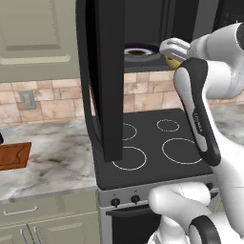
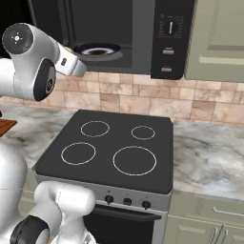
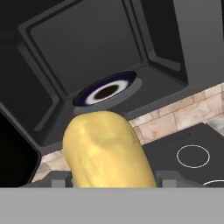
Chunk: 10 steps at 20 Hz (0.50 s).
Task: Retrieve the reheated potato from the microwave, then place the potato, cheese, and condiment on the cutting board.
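1. Fingers [image 3: 109, 186] pinch the potato [image 3: 107, 148], held just outside the open microwave [image 2: 143, 43].
2. Retrieval looks nearly done; its plate [image 2: 99, 49] sits bare inside.
3. Left to do: carry it to the cutting board [image 1: 13, 155] on the counter [image 1: 52, 167]; cheese and condiment follow.

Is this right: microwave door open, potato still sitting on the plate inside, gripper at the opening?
Not quite. The microwave door is open and the gripper is at the opening, but the potato is not on the plate. The hand view shows it between the gripper's fingers, out in front of the bare plate.
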{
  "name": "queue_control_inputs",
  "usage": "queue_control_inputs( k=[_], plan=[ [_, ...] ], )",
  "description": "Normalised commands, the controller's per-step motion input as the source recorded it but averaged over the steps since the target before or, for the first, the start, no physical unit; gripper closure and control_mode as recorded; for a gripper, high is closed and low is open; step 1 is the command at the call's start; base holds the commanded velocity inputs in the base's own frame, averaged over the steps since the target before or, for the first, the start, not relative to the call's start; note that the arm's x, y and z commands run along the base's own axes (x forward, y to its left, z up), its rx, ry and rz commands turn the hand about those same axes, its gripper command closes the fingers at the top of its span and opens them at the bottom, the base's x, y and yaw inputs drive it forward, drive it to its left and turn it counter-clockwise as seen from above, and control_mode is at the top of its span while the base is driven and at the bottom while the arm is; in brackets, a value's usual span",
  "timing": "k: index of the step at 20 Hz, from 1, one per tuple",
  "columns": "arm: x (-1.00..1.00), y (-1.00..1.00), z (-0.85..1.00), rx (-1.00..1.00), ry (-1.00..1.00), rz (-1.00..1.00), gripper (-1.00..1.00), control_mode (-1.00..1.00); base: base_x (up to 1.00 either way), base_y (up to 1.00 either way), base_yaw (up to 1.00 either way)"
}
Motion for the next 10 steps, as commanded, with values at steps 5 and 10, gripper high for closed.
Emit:
queue_control_inputs(
  k=[5,10],
  plan=[
    [-0.64,-0.03,-0.01,0.01,0.02,0.00,1.00,-1.00,0.00,0.00,0.00],
    [-0.59,0.00,-0.18,-0.01,0.05,0.00,1.00,-1.00,0.00,0.00,0.00]
  ],
)
